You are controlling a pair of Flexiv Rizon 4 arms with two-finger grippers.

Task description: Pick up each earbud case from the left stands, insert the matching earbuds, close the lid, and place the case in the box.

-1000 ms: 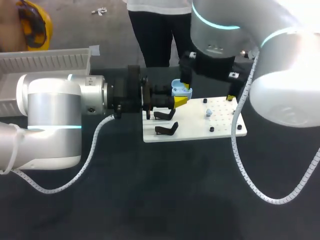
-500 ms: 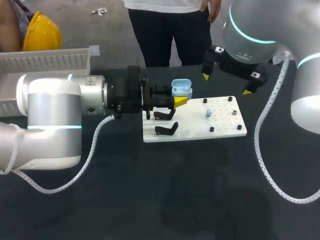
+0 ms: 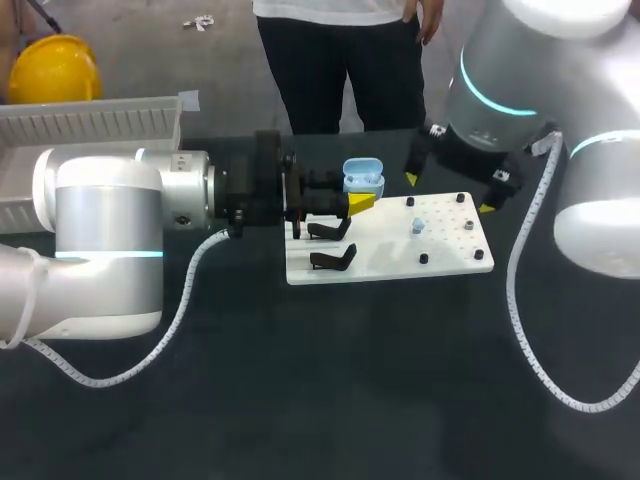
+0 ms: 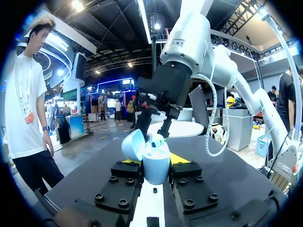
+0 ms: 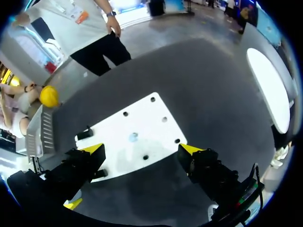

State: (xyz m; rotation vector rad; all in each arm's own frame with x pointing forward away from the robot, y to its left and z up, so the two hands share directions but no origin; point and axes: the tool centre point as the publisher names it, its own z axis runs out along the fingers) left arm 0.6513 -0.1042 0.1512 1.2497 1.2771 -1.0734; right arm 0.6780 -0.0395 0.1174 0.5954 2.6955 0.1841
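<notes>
**Head view: open earbud case is held over the board while the second gripper hangs spread nearby**

The light blue earbud case (image 3: pixel 363 177), its lid tipped up, is seen clamped between the yellow-tipped fingers of the left gripper (image 3: pixel 352 201), just above the back left part of the white board (image 3: pixel 390 262). Two black stands (image 3: pixel 331 230) are seen on the board's left side, under that gripper. A single pale blue earbud (image 3: pixel 415 226) is left lying near the board's middle. The right gripper (image 3: pixel 449 193) is held above the board's far right edge, its jaws wide apart and nothing between them. The white box (image 3: pixel 90 125) is set at the far left of the dark table (image 3: pixel 350 380), well apart from the case. In the left wrist view the case (image 4: pixel 155 161) is shown pressed on both sides by the fingers (image 4: pixel 182 160).
</notes>
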